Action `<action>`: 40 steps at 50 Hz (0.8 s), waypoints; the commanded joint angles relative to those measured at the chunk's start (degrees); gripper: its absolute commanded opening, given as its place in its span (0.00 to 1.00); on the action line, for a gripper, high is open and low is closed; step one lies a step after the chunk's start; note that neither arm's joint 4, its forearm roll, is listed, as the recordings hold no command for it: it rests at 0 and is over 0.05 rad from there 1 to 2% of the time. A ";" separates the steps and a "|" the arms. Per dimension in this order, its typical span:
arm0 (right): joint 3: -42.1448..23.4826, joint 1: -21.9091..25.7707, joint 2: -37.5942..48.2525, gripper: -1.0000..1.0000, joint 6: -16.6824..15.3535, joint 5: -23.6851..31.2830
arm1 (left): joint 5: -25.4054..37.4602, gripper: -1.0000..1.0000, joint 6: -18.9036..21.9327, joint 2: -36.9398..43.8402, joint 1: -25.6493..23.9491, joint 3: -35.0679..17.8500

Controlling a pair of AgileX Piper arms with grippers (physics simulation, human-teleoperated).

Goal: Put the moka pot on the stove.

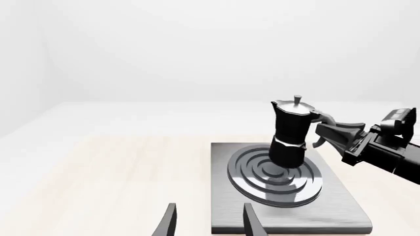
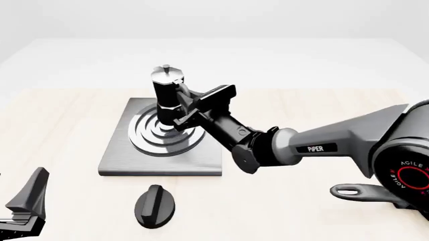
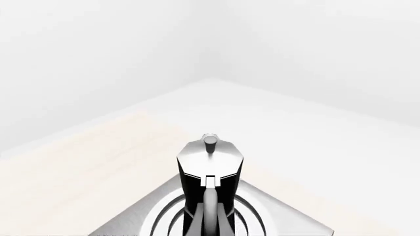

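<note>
Moka pot (image 2: pixel 166 95) upright on stove (image 2: pixel 120 158) burner, well inside slab edges.

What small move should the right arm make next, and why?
Probably open the right hand and back off. The moka pot already seems to stand upright on the ring burner of the stove, with the hand at its handle; whether the base fully touches cannot be told.

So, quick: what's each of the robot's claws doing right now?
Left gripper: open, holding nothing.
Right gripper: at the black side handle of the black-and-silver moka pot on the grey stove slab; grip cannot be told.
</note>
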 commanded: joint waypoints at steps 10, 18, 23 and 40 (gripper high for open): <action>-3.53 0.81 3.31 0.00 0.91 0.26 | 0.00 1.00 0.00 0.00 0.00 0.00; -3.38 1.05 2.83 0.00 1.03 1.32 | 0.00 1.00 0.00 0.00 0.00 0.00; -4.00 0.90 3.13 0.00 1.04 1.95 | 0.00 1.00 0.00 0.00 0.00 0.00; -5.08 0.98 3.55 0.00 1.27 3.64 | 0.00 1.00 0.00 0.00 0.00 0.00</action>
